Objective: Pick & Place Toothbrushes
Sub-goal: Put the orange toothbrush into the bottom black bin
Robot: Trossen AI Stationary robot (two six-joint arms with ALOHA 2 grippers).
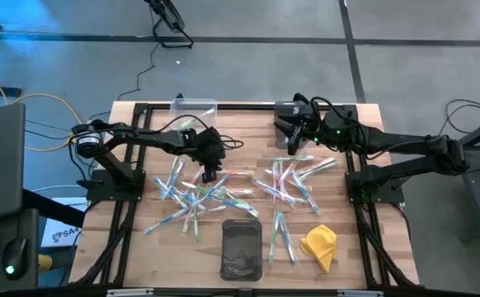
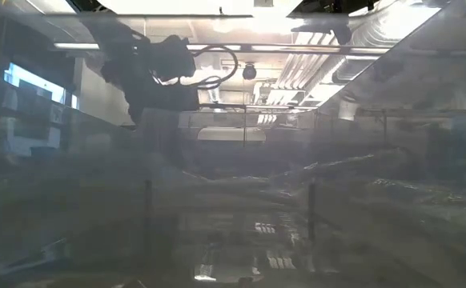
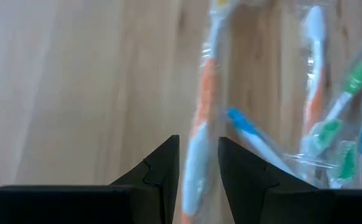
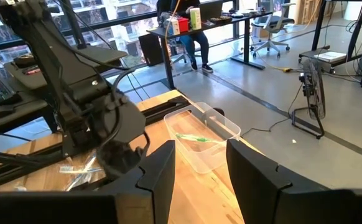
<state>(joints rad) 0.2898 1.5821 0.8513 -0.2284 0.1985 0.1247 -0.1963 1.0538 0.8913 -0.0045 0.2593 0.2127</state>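
Wrapped white toothbrushes with green, blue and orange accents lie scattered on the wooden table, one heap at the left (image 1: 192, 200) and one at the right (image 1: 294, 177). My left gripper (image 1: 209, 174) hangs low over the left heap, open and slanting down. Its fingers (image 3: 162, 171) stand on either side of an orange-and-white toothbrush (image 3: 201, 118) lying on the wood. My right gripper (image 1: 293, 140) waits raised near the far edge, open (image 4: 199, 180), with nothing between its fingers.
A clear bin (image 4: 203, 134) with a green toothbrush in it stands at the far edge (image 1: 195, 107), with a second clear bin (image 1: 288, 108) beside it. A dark bin (image 1: 242, 247) sits near the front edge, a yellow cloth (image 1: 320, 245) to its right.
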